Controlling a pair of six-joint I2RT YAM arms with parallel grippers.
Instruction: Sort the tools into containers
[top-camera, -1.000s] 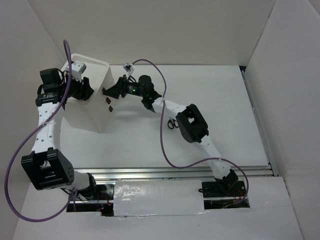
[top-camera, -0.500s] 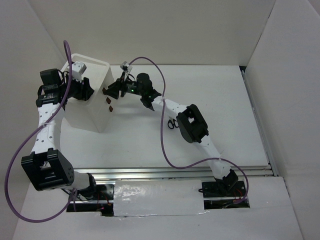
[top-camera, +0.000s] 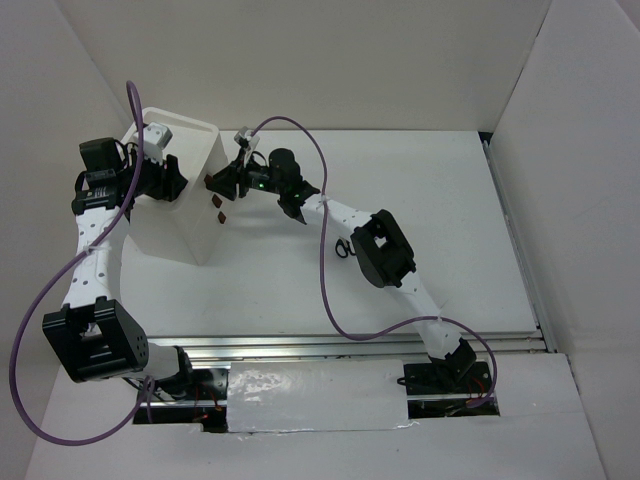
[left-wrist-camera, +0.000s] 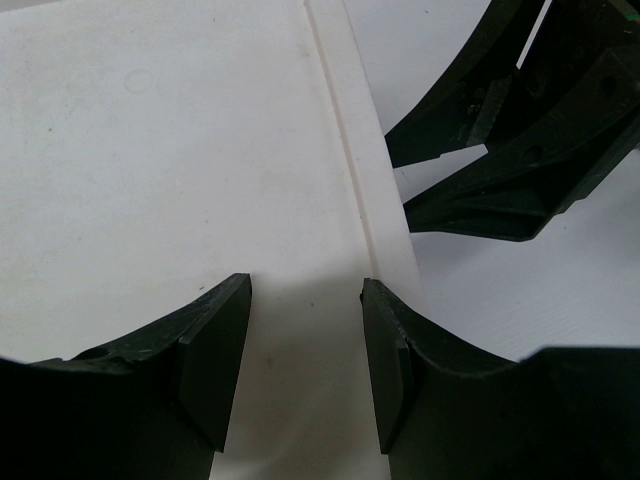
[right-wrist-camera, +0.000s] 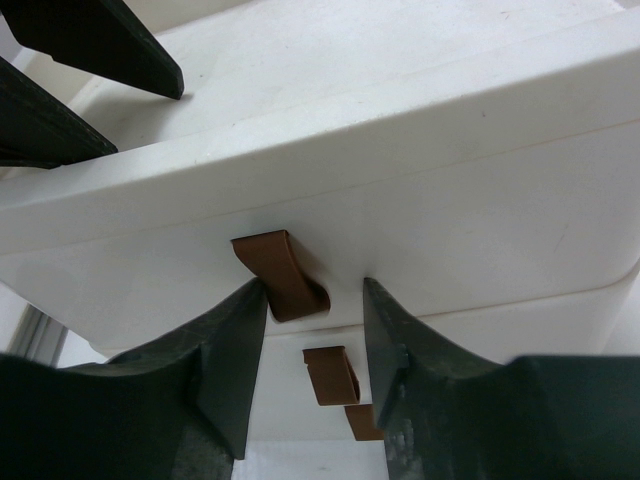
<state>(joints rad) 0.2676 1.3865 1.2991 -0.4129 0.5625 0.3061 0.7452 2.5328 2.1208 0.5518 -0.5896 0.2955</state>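
Note:
The white cabinet (top-camera: 185, 205) stands at the left, its drawers shut. My right gripper (top-camera: 222, 183) is open at the cabinet's front face. In the right wrist view its fingers (right-wrist-camera: 312, 300) straddle the top drawer's red-brown handle (right-wrist-camera: 283, 275), and the left finger touches it. Two lower handles (right-wrist-camera: 332, 375) show below. My left gripper (top-camera: 165, 180) is open and empty, resting on the cabinet's top (left-wrist-camera: 180, 150) near its front edge (left-wrist-camera: 305, 300). The black-handled scissors (top-camera: 343, 247) lie on the table, partly hidden by the right arm. The screwdrivers and tape roll are out of view.
White walls close in the table at the back, left and right. The right arm (top-camera: 385, 250) stretches diagonally across the middle of the table. The right gripper's fingers (left-wrist-camera: 500, 150) show just past the cabinet's edge in the left wrist view.
My right gripper has moved slightly at the cabinet's front face and now straddles the top handle. The left arm has not moved.

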